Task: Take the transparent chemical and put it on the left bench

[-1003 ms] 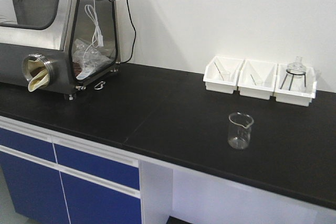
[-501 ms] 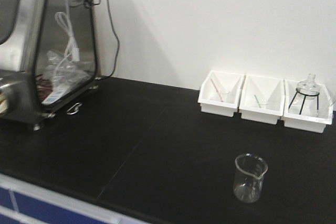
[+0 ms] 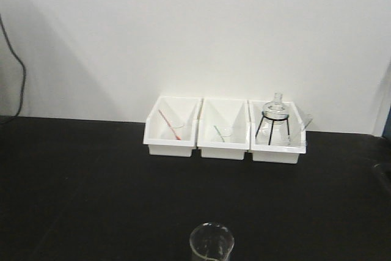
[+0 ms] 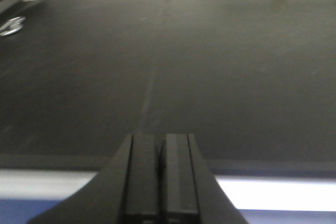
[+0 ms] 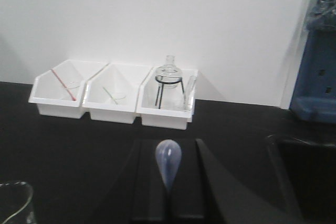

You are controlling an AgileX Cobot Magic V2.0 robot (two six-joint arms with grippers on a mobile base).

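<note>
The transparent chemical's small clear glass beaker (image 3: 211, 244) stands upright on the left bench (image 3: 73, 181), cut off by the front view's lower edge; it also shows in the right wrist view's bottom left corner (image 5: 13, 203). My right gripper (image 5: 168, 148) is right of the beaker and apart from it. It is shut on a pale bluish-white dropper (image 5: 168, 162), whose bulb sticks up between the fingers. My left gripper (image 4: 160, 137) is shut with nothing in it, hovering over the bench's front edge (image 4: 262, 166).
Three white bins (image 3: 173, 128) line the white wall. The left one holds a red stick, the middle one a green stick, and the right one a round flask on a black tripod (image 3: 276, 113). A sunken sink (image 5: 304, 177) lies at the right. A black cable (image 3: 18, 84) hangs at the left.
The front view has swung right and closer to the bench. The steel glovebox has left the frame, the bins now sit centred, and the beaker has slid to the bottom edge.
</note>
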